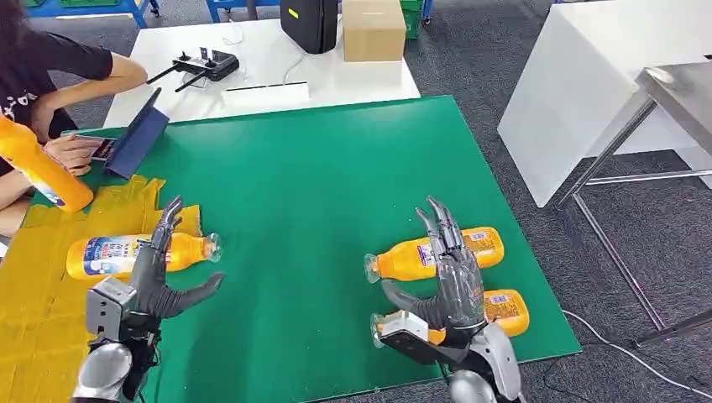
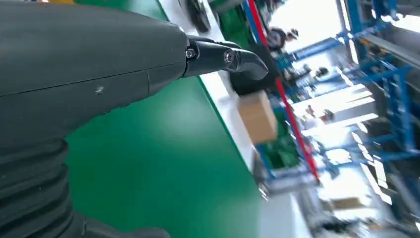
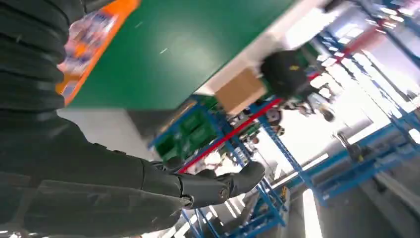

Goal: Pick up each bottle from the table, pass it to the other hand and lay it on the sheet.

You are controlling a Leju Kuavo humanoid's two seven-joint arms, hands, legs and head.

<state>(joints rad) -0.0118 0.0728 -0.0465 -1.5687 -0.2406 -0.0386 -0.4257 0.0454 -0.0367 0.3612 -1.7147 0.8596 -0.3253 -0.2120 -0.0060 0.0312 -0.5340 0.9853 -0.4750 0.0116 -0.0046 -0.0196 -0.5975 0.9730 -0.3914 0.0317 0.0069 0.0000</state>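
Right hand (image 1: 449,277) hovering over two bottles
Fingers (image 1: 438,225) spreading above farther bottle, lying crosswise; left hand (image 1: 159,273) opening, empty

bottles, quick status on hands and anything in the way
Left hand and right hand open, empty. Two bottles on yellow sheet, two bottles under right hand. Nothing blocking.

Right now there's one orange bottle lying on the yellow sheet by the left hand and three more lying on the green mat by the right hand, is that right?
Not quite. The head view shows two orange bottles on the green mat by the right hand, not three: the farther bottle and the nearer bottle. One bottle on the yellow sheet does lie by the left hand.
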